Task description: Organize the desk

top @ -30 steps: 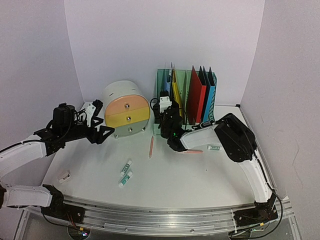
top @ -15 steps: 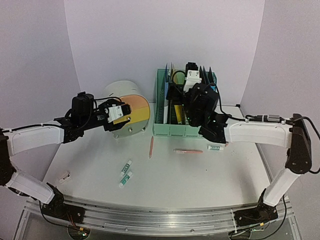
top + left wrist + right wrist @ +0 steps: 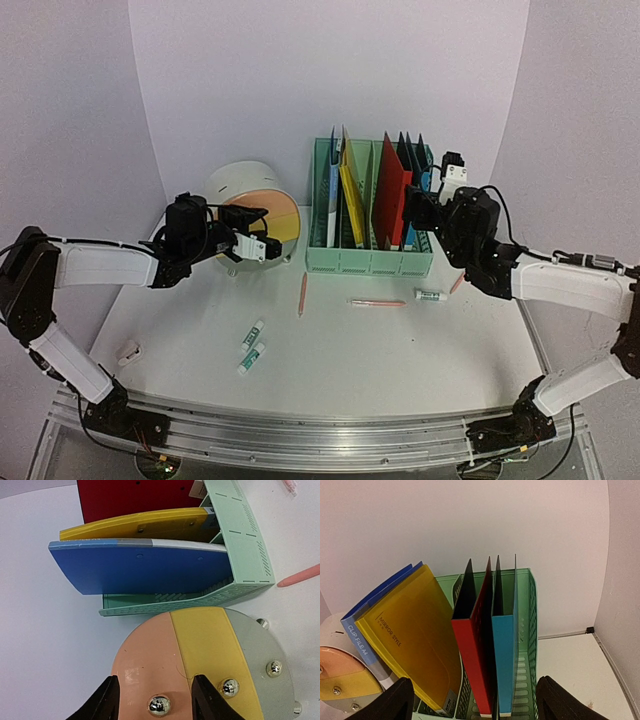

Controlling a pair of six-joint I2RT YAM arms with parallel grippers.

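At centre left, the left gripper (image 3: 156, 684) has swung to the orange drawer (image 3: 145, 665), jaws narrowing astride its knob (image 3: 159, 706); the right gripper (image 3: 475, 680), wide, still faces the file rack (image 3: 370, 262). The desk (image 3: 350, 350) below stays littered; opening seems next.

mint file rack (image 3: 370, 262) holding folders (image 3: 392, 195), round drawer unit (image 3: 240, 182), pink pencils (image 3: 302, 294), white tubes (image 3: 252, 335)

Plain lilac walls (image 3: 300, 80), even light
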